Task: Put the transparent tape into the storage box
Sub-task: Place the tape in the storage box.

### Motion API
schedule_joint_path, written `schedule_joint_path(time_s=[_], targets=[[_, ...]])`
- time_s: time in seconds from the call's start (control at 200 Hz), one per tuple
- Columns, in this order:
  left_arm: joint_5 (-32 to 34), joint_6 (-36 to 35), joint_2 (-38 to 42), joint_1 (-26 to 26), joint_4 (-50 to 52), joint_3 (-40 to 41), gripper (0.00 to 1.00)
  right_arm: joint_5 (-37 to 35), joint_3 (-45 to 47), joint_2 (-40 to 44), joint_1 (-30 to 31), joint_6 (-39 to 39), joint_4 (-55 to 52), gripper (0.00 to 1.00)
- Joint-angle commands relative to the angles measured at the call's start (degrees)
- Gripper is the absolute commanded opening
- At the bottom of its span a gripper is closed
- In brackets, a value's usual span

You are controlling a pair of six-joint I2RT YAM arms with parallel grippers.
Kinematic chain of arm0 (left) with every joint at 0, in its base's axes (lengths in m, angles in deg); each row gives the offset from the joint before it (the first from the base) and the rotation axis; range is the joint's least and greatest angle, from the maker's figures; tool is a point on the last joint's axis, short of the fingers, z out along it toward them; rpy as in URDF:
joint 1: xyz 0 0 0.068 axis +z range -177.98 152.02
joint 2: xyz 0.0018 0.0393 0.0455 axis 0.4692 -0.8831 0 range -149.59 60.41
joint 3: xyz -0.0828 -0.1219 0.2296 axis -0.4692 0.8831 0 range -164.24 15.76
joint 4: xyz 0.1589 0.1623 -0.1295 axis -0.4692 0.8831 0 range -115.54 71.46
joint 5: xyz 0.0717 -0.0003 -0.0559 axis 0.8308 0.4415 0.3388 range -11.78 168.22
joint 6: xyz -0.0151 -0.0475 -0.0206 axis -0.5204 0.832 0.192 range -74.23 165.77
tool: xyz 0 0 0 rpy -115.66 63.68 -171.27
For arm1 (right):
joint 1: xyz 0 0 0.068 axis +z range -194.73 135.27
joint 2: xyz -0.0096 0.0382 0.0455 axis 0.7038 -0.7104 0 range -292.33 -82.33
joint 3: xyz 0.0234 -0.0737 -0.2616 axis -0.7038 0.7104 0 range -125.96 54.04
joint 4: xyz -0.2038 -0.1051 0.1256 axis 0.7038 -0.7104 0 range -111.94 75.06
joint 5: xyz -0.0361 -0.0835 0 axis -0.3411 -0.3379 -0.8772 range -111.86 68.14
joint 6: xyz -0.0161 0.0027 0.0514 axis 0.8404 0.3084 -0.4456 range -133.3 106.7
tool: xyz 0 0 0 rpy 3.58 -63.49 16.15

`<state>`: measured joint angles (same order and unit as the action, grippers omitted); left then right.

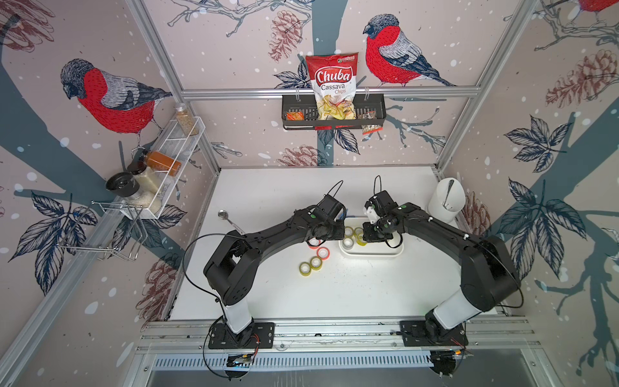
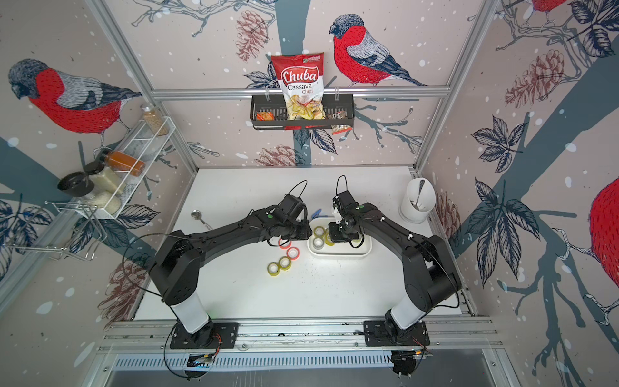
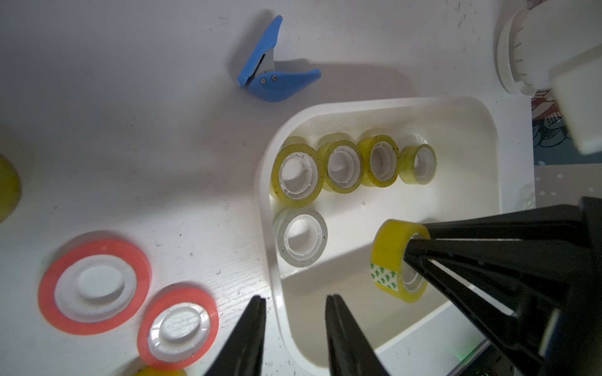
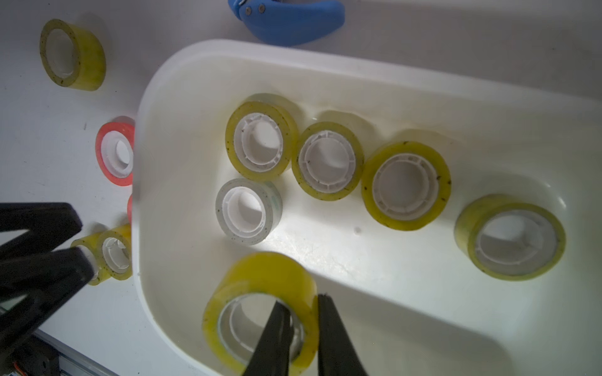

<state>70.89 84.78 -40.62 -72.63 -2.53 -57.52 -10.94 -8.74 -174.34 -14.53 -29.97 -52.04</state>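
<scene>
In both top views the white box (image 1: pixel 371 254) is partly hidden; a far bag (image 1: pixel 333 80) reads "Chuba Cassava Chips". The left wrist view shows the left claw (image 3: pixel 296 325) parted, empty, at the box's left rim, and green arrows on the tape (image 3: pixel 387 250). The right wrist view shows the right claw (image 4: pixel 301 304) clenched on that glossy yellow tape, over the box.

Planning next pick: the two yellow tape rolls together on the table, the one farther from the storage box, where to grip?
Pinch the wall of the outer tape roll: one finger down the open core, one outside, from straight above. It lies flat, hole up; its neighbour roll seems to touch it, so take the wall facing away. The right tool holds its own tape roll likewise.
</scene>
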Motion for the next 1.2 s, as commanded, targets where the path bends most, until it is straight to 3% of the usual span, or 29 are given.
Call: schedule_joint_path(time_s=[0.0, 1.196], targets=[[0.1, 0.2, -0.4, -0.3, -0.3, -0.7, 0.36, 0.1, 1.1, -0.7, -0.1, 0.0, 1.9, 0.19], [-0.7, 0.1, -3.0, -1.1, -0.3, -2.0, 0.31, -1.8, -1.9, -11.9, -1.7, -3.8, 8.0, 0.21]])
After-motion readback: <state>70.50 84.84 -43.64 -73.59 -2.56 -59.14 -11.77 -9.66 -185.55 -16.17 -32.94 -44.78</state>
